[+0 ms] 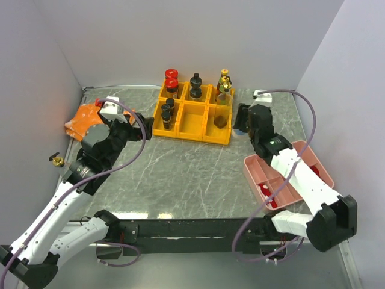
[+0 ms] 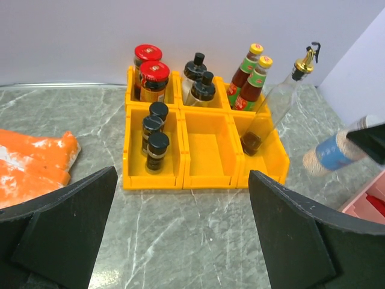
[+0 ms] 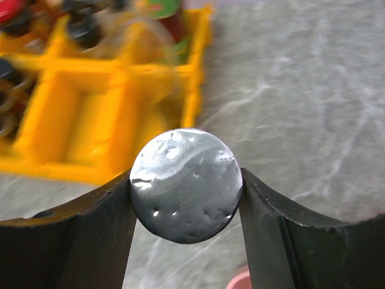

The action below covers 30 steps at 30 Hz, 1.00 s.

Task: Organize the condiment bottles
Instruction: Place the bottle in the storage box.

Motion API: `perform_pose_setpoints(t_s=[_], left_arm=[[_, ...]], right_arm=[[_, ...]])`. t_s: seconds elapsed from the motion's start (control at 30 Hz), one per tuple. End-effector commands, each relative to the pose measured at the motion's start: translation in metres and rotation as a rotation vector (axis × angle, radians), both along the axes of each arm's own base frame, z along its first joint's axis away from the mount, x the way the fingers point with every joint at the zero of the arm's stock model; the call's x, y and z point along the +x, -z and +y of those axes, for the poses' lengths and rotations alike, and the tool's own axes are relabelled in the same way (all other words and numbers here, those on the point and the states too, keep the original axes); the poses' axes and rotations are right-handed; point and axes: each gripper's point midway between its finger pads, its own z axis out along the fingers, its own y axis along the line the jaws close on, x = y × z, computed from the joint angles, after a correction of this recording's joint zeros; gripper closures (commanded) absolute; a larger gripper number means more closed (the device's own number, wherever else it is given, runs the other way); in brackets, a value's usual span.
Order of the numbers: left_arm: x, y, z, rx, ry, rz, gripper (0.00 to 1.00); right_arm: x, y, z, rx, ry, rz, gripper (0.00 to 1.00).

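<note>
R tool [image 3: 185,198] clamped on silver-cap bottle [image 2: 331,153]; tray [image 1: 192,123] ahead-left of it. Other bottles [image 2: 157,144] all binned, so approx. one left. L tool [image 2: 182,198] open, empty.

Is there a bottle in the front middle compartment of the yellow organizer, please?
No, the front middle compartment of the yellow organizer shows only its bare yellow floor.

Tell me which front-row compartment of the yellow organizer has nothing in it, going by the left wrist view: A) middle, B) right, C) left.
A: the front middle compartment shows only its bare yellow floor, while the left one holds three black-capped bottles and the right one a leaning tall clear bottle.
</note>
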Motion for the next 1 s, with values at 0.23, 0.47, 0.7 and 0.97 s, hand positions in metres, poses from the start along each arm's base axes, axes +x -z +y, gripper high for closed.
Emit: perform_pose_setpoints(t_s=[0.23, 0.47, 0.7, 0.97], left_arm=[[-0.008, -0.026, 0.031, -0.067, -0.132, -0.104, 0.04], [-0.018, -0.036, 0.05, -0.106, -0.195, -0.154, 0.04], [-0.021, -0.041, 0.049, -0.115, -0.184, -0.158, 0.04], [-0.027, -0.047, 0.05, -0.132, -0.171, -0.176, 0.04]], right_arm=[[-0.033, -0.092, 0.147, 0.147, -0.379, -0.131, 0.66], [0.019, -0.078, 0.208, 0.062, -0.422, -0.15, 0.66], [0.079, -0.063, 0.231, -0.072, -0.33, -0.165, 0.66], [0.125, -0.033, 0.231, -0.118, -0.227, -0.165, 0.68]])
